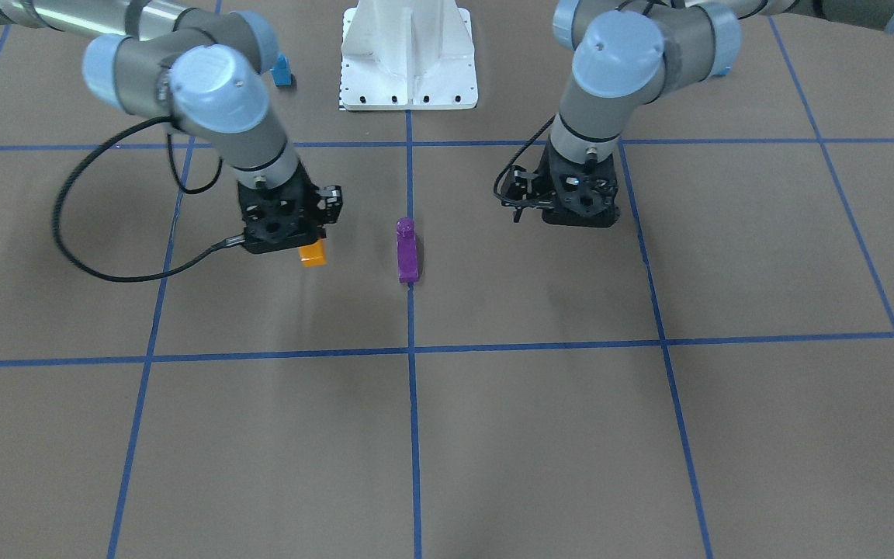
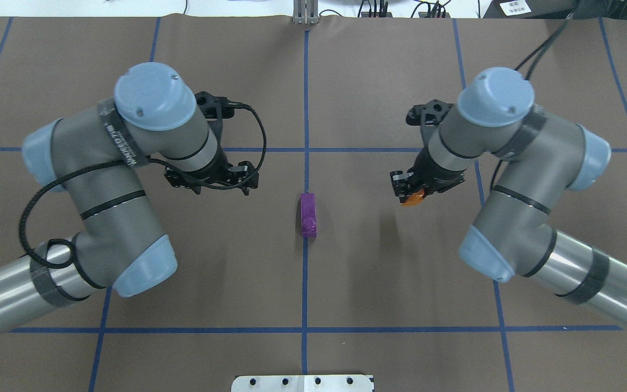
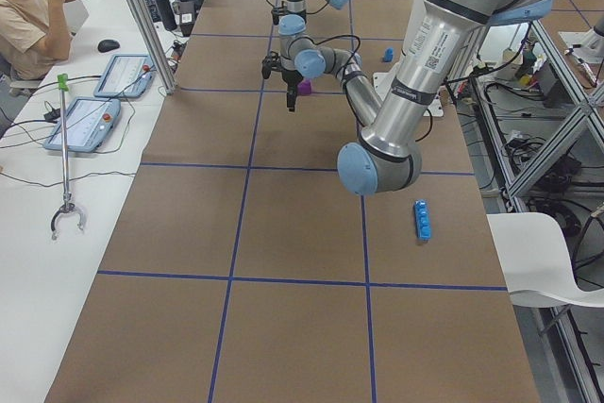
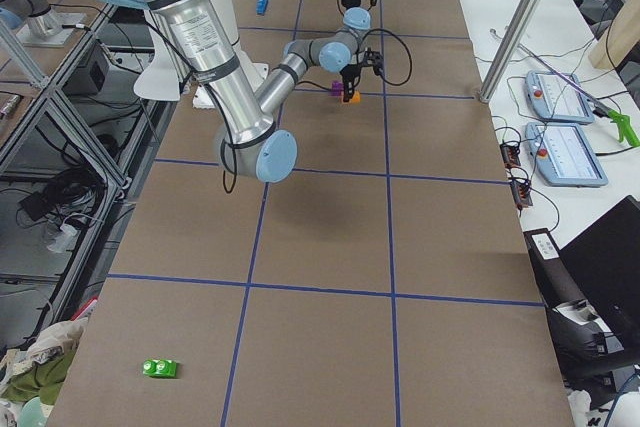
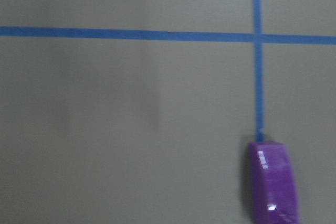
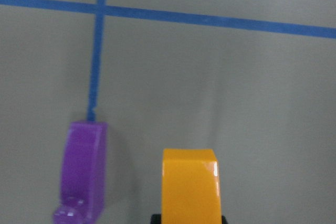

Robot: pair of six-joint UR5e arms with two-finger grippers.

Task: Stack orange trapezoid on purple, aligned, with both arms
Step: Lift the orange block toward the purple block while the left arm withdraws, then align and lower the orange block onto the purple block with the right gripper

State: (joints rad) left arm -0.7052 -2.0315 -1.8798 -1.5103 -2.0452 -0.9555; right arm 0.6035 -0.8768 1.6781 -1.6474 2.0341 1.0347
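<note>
The purple brick (image 1: pixel 407 252) lies on the brown table along the centre tape line, its stud at the end nearer the robot; it also shows in the overhead view (image 2: pixel 308 215) and both wrist views (image 5: pixel 273 182) (image 6: pixel 81 179). My right gripper (image 1: pixel 309 250) (image 2: pixel 411 196) is shut on the orange trapezoid (image 1: pixel 313 254) (image 2: pixel 412 200) (image 6: pixel 190 182) and holds it well above the table, beside the purple brick and apart from it. My left gripper (image 1: pixel 575 213) (image 2: pixel 210 182) hovers on the purple brick's other side; its fingers are open.
The white robot base plate (image 1: pixel 408 58) stands at the table's robot side, a small blue brick (image 1: pixel 282 71) beside it. A long blue brick (image 3: pixel 422 219) lies near the left arm's elbow. A green brick (image 4: pixel 159 368) lies at the table's right end. An operator (image 3: pixel 28 16) sits alongside.
</note>
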